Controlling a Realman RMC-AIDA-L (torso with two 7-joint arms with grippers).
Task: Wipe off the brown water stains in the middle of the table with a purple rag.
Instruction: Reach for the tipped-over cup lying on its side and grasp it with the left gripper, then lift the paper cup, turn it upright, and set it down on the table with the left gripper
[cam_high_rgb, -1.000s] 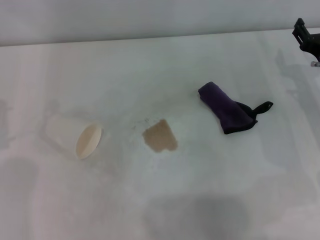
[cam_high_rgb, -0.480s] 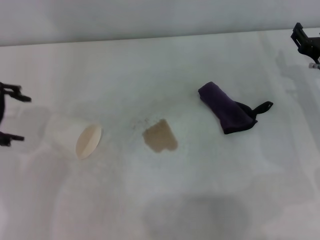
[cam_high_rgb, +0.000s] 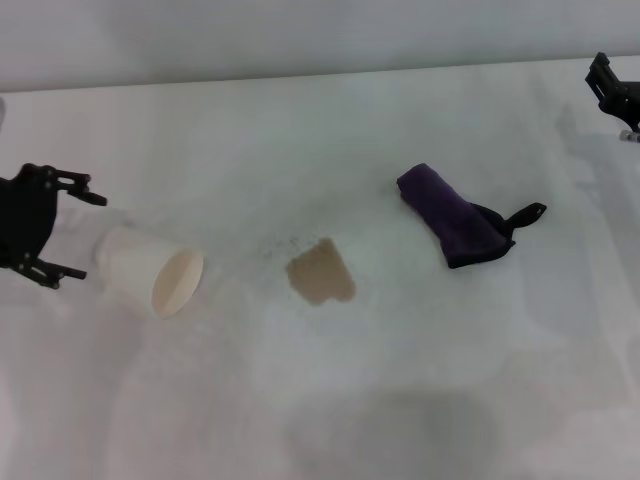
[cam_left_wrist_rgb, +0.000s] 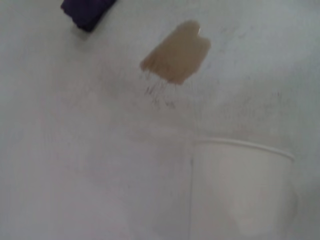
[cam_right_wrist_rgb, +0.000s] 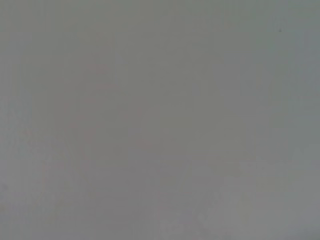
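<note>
Change: the left end effector has entered the head view from 9 o'clock since a second ago; it was absent then, partly in view half a second ago, and now sits just beside the closed base of the paper cup.
Left end effector state: released, with the two fingers spread apart and nothing between them.
Right end effector: at the 2 o'clock edge of the head view, well apart from the work; cannot tell whether it is released or clenched. Its position has barely altered over the same second.
Meaning for the task: judged from the layout, the left arm is lining up on the cup rather than on the cloth, so wiping has not begun.
Purple rag: lies rolled on the tabletop at 3 o'clock of the stain, apart from it, its black loop tag pointing toward 3 o'clock. Neither end effector touches it.
Brown water stains: one tan patch at the centre of the tabletop, unwiped, with tiny dark specks at its 10 o'clock side.
Surroundings: the cup lies on its side at 9 o'clock of the stain, mouth facing the stain, near but not touching it.
Obstruction: nothing lies between rag and stain; the cup stands close to the wiping zone on its 9 o'clock side.
</note>
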